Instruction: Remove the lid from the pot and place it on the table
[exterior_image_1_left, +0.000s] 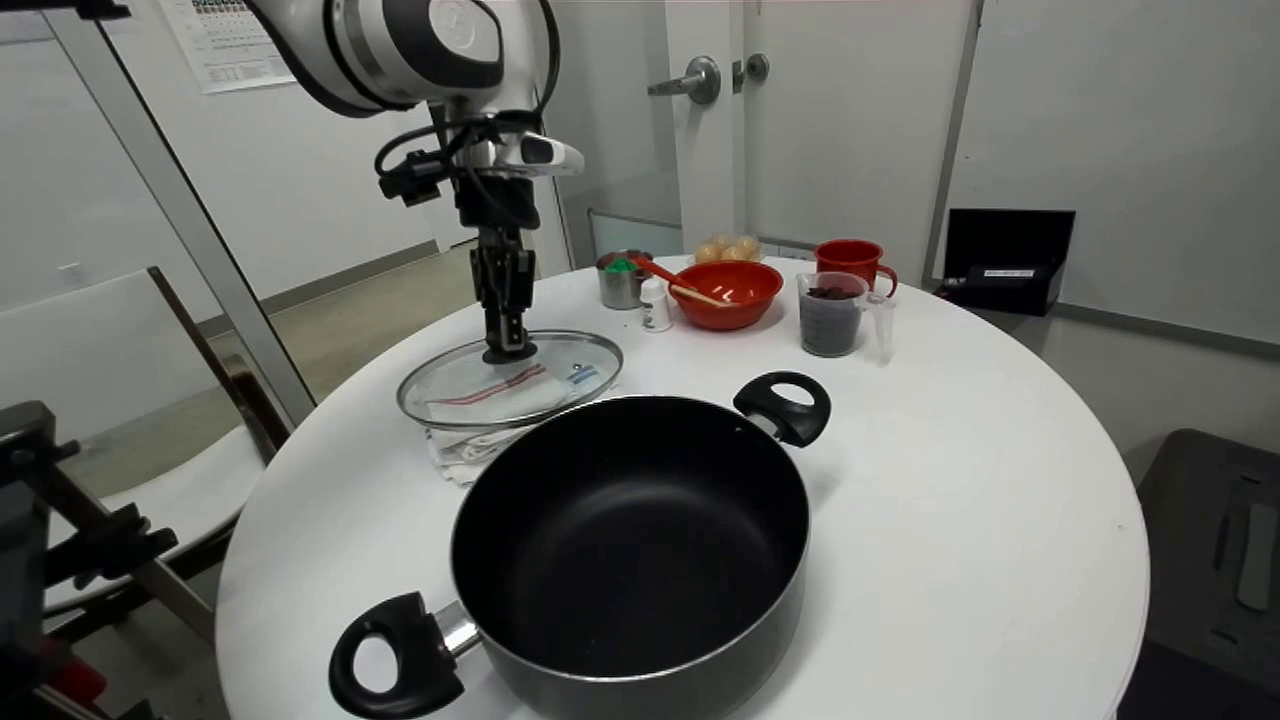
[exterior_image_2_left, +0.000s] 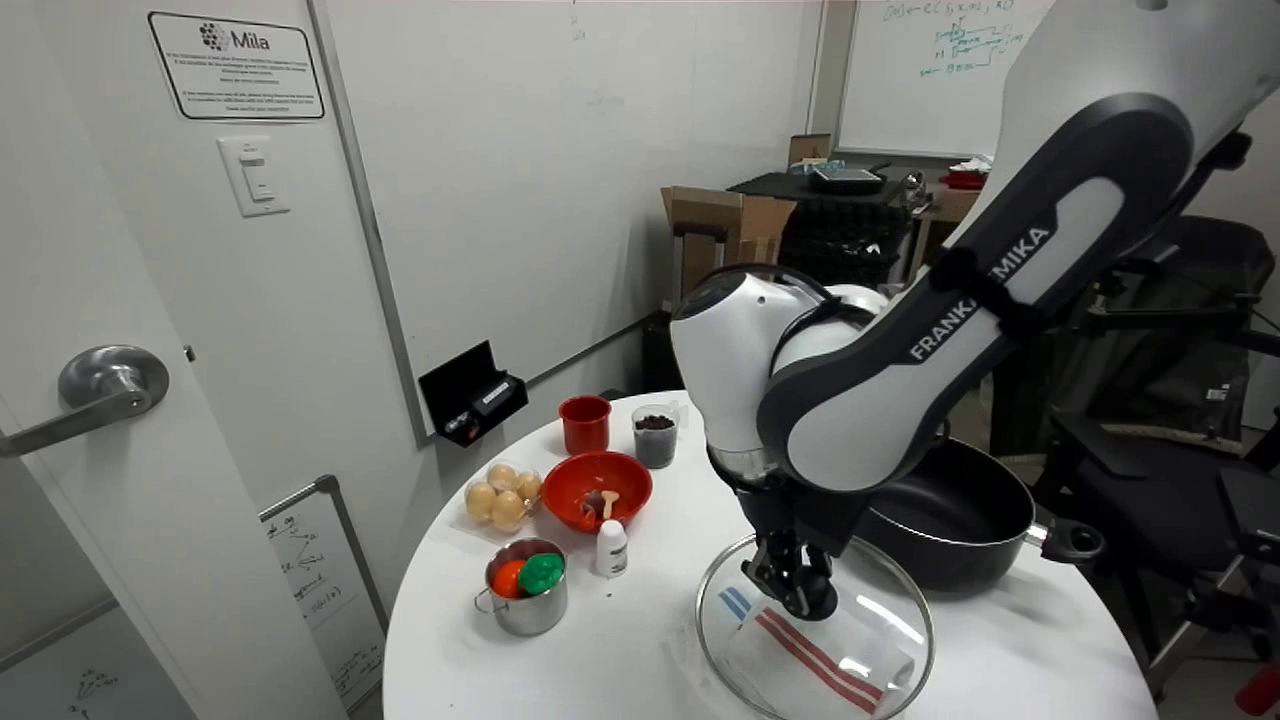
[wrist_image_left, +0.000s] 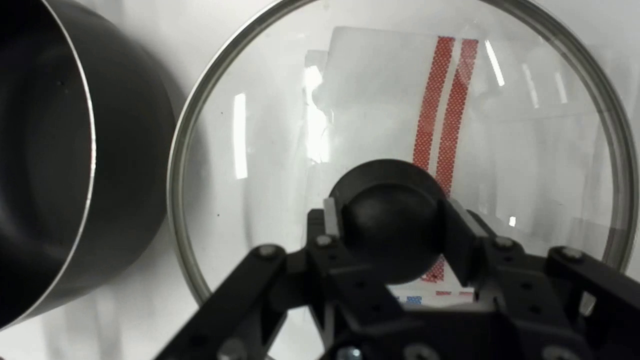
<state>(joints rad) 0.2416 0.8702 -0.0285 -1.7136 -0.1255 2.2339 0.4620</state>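
Note:
The clear glass lid (exterior_image_1_left: 500, 398) with metal rim and black knob is off the pot, above a folded towel. It also shows in an exterior view (exterior_image_2_left: 800, 660) and the wrist view (wrist_image_left: 370, 120). My gripper (wrist_image_left: 392, 220) points down, with its fingers against both sides of the knob. In both exterior views the gripper (exterior_image_1_left: 509, 340) (exterior_image_2_left: 803, 595) is at the lid's centre. The lid hangs just above the towel. The black pot (exterior_image_1_left: 630, 540) (exterior_image_2_left: 940, 520) (wrist_image_left: 125, 145) stands uncovered beside it on the white table (exterior_image_1_left: 980, 520) (exterior_image_2_left: 630, 665).
The white towel (exterior_image_1_left: 462, 458) with red and blue stripes lies under the lid. Farther back stand a steel cup (exterior_image_1_left: 621, 285), a white bottle (exterior_image_1_left: 655, 308), a red bowl (exterior_image_1_left: 735, 310), a clear measuring cup (exterior_image_1_left: 829, 325), a red mug (exterior_image_1_left: 848, 258) and eggs (exterior_image_2_left: 503, 497).

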